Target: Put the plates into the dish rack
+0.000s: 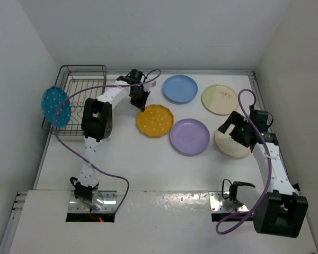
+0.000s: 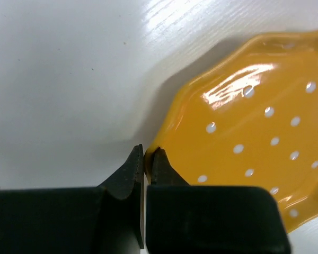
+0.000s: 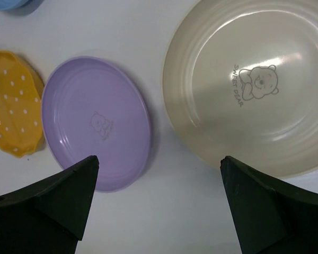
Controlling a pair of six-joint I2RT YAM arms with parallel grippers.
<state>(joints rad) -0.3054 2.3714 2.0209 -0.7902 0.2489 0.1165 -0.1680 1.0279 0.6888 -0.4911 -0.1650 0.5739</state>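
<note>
White table [image 1: 148, 169] boxed in by pale walls, seen from above with both arms reaching out from their bases at its near edge. At centre lies the orange dotted plate [image 2: 254, 143], flat on the surface, its scalloped rim pinched at the far-left side by the left gripper [image 2: 147, 159], whose two dark fingers are closed tight on the edge with only the rim's thickness between them. Left of the orange plate, against the back corner, sits the dish rack [image 1: 84, 67], a dark wire basket; the teal dotted plate [image 1: 55, 106] stands on edge at its outer end, the end farthest from the orange plate. Behind and to the right of the orange plate rests the light blue plate [image 1: 180, 88], and farther right again the cream-and-green plate [image 1: 220, 99] with a small line mark. Just right of the orange plate, slightly nearer the arms, lies the lavender plate [image 3: 95, 121], and beyond it the cream plate [image 3: 254, 84], printed with a small bear. The right gripper [image 3: 159, 211] hangs over the gap between those two, its fingers spread wide and holding nothing.
</note>
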